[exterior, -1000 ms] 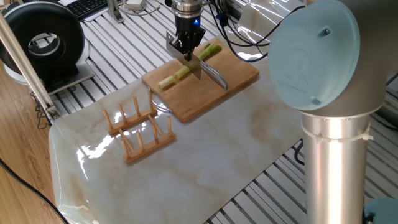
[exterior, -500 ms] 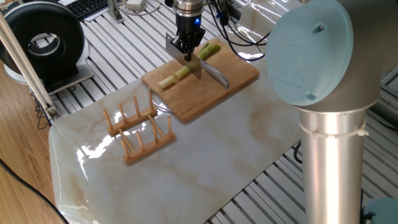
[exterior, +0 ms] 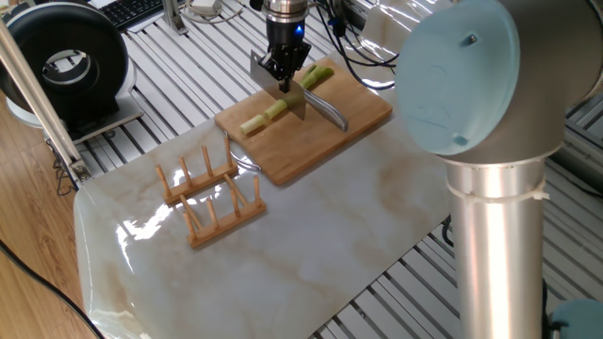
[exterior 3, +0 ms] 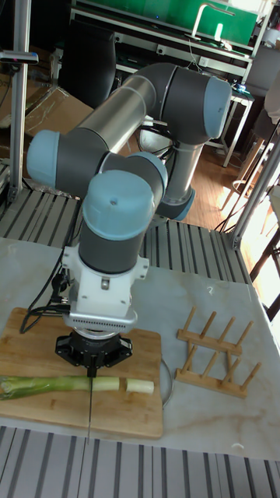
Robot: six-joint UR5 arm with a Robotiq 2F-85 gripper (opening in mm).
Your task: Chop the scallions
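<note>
The scallions [exterior: 271, 111] lie slantwise on a bamboo cutting board [exterior: 353, 118]. In the tall fixed view the long green stalk [exterior 3: 47, 384] lies along the board [exterior 3: 39, 424], with a short whitish cut piece [exterior 3: 141, 386] just to its right. My gripper [exterior: 283, 77] points straight down over the stalk, shut on a silver knife [exterior: 294, 102]. The blade stands across the stalk. In the tall fixed view the gripper [exterior 3: 91, 366] is above the long stalk, left of the gap between the stalk and the piece, and the knife [exterior 3: 90, 395] shows edge-on as a thin line.
A wooden peg rack [exterior: 212, 198] stands on the marble sheet, left of the board, and shows again in the tall view [exterior 3: 214, 354]. The knife's curved metal handle is over the board by the blade. My arm's big elbow [exterior: 471, 85] fills the right foreground. A black round device [exterior: 66, 66] sits far left.
The elbow in the foreground has drifted slightly left. The gripper and knife have barely moved.
</note>
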